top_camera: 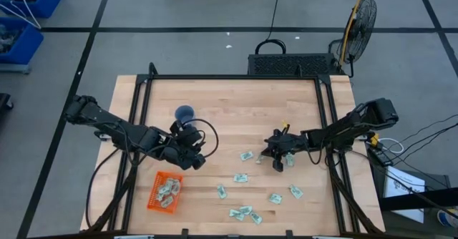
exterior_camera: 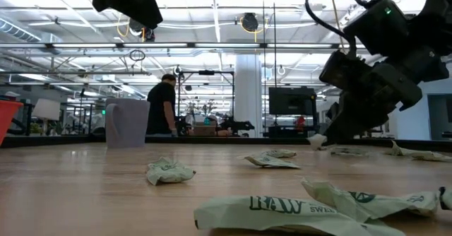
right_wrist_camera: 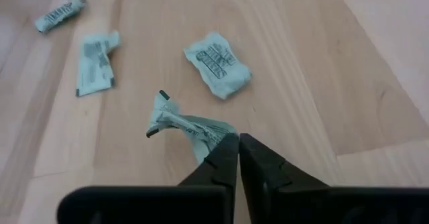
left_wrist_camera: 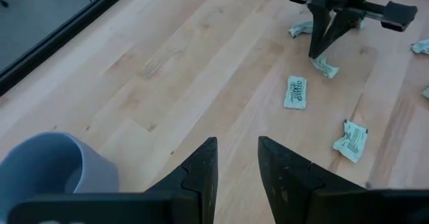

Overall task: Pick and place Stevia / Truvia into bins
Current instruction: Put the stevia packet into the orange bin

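Note:
Several pale green and white sachets [top_camera: 240, 177] lie scattered on the wooden table, toward its right and near side. A few more lie in the orange basket [top_camera: 154, 196] near the front left. My right gripper [top_camera: 280, 162] is down at the table right of centre, shut on one crumpled sachet [right_wrist_camera: 188, 125]. My left gripper [top_camera: 195, 155] hovers left of centre between the blue cup [top_camera: 184, 113] and the basket. It is open and empty, as the left wrist view [left_wrist_camera: 238, 160] shows. My right gripper pinches one end of the crumpled sachet [right_wrist_camera: 213, 139] between its two fingertips. The fingers slant down from above. The rest of the sachet sticks out beyond the fingertips, low at the table top [left_wrist_camera: 326, 68]. Whether it is lifted clear I cannot tell.
Two flat sachets [right_wrist_camera: 218, 64] [right_wrist_camera: 94, 63] lie just beyond the held one. More sachets lie near the front edge [top_camera: 245, 212]. The blue cup stands upright beside my left gripper [left_wrist_camera: 47, 167]. A black frame [top_camera: 236, 78] borders the table.

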Controlling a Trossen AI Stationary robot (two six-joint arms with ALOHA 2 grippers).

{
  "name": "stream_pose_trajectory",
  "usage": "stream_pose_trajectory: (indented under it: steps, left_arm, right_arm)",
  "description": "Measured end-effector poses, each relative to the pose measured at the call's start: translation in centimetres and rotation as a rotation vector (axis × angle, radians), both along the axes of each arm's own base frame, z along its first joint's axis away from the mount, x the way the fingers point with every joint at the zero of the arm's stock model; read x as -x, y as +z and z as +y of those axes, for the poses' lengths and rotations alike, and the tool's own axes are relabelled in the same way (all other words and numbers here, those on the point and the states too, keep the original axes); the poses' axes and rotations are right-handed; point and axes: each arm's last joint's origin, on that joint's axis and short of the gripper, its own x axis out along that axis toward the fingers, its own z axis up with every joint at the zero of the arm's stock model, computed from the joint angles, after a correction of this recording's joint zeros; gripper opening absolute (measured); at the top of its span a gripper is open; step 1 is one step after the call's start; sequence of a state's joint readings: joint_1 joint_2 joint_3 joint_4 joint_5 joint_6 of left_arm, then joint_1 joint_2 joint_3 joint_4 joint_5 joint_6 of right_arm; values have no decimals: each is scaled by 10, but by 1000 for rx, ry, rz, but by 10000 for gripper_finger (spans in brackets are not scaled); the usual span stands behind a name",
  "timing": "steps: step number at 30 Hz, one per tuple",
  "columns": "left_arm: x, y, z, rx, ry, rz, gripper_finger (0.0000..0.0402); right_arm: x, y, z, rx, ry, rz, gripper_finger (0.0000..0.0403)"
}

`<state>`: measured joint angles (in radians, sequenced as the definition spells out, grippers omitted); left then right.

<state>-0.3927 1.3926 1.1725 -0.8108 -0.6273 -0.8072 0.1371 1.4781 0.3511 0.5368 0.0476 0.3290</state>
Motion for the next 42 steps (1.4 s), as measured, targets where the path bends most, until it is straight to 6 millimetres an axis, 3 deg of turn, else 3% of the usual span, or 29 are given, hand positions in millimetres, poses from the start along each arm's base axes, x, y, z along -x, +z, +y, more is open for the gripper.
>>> stream_pose_trajectory:
  steps: [8, 19, 26, 33, 42]
  left_arm:
    - [-1, 0, 0, 44, 46, -32, 113]
    - [-26, 11, -4, 202, 54, -283, 113]
    - [-73, -36, -5, 130, 33, -227, 113]
    - [-122, -65, 6, 170, -88, -370, 113]
    - [-134, -69, 31, 209, -94, -406, 113]
  right_arm:
    - [-9, 13, 1, 116, 83, -175, 2]
    - [-20, 51, -1, 655, 154, -557, 1]
    - [-21, 54, -1, 702, 162, -585, 1]
    - [-21, 53, -1, 725, 175, -578, 1]
    - [-21, 53, -1, 770, 190, -575, 1]
